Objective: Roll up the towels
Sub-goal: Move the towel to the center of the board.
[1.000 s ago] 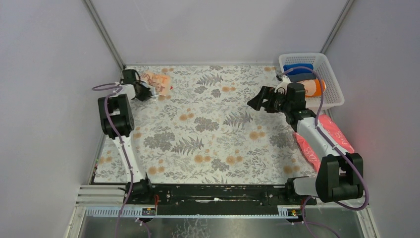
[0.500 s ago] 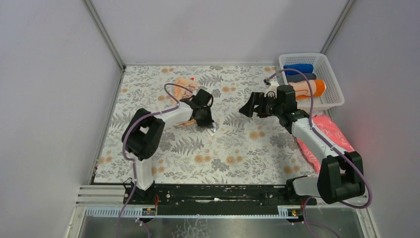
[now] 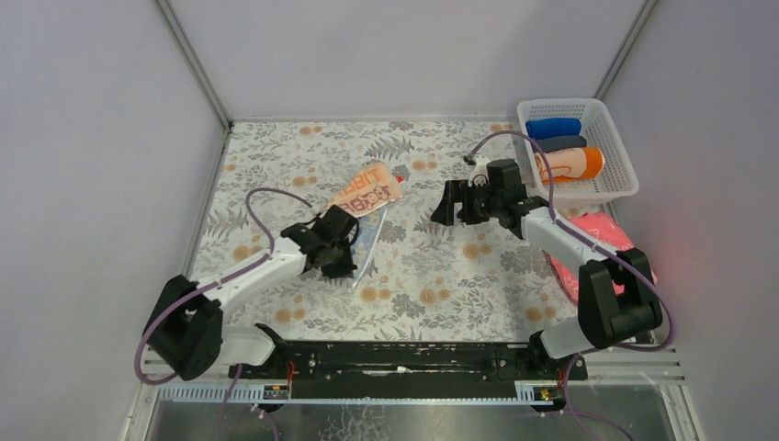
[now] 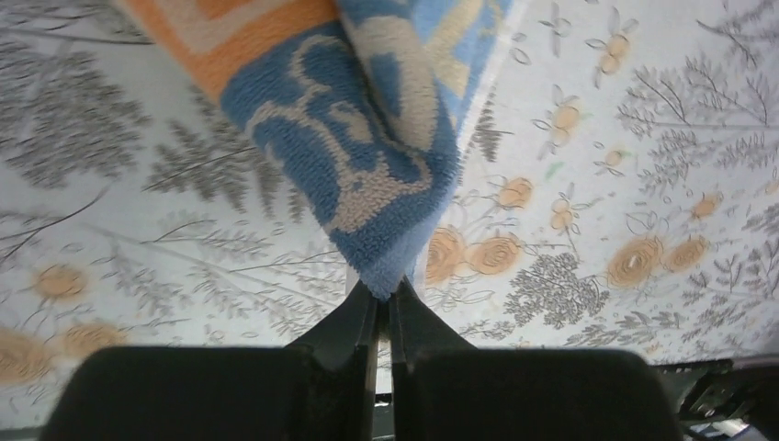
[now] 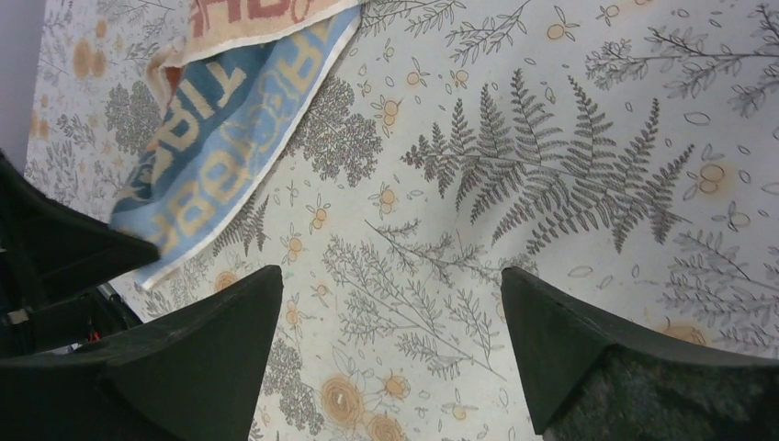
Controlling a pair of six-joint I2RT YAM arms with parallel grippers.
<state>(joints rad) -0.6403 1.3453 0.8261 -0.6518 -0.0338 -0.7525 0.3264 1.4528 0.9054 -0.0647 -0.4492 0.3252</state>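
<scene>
The pale peach towel [image 3: 367, 191] with orange lettering lies stretched on the floral table, its blue underside turned up at the near end. My left gripper [image 3: 338, 250] is shut on that blue corner; in the left wrist view the corner [image 4: 386, 184] is pinched between the fingertips of the gripper [image 4: 384, 296]. My right gripper [image 3: 443, 206] is open and empty, hovering right of the towel. In the right wrist view the gripper [image 5: 390, 285] has its jaws wide over bare table, with the towel [image 5: 230, 119] at upper left. An orange and cream roll [image 3: 570, 163] lies in the basket.
A white basket [image 3: 617, 188] at the back right also holds a blue roll [image 3: 553, 127] and a dark grey roll [image 3: 560, 143]. A pink cloth [image 3: 602, 234] lies at the right edge under the right arm. Grey walls enclose the table.
My left arm has swung from the far left corner to the table's middle and nearer, dragging the peach towel with it. My right gripper has moved left, still open.
</scene>
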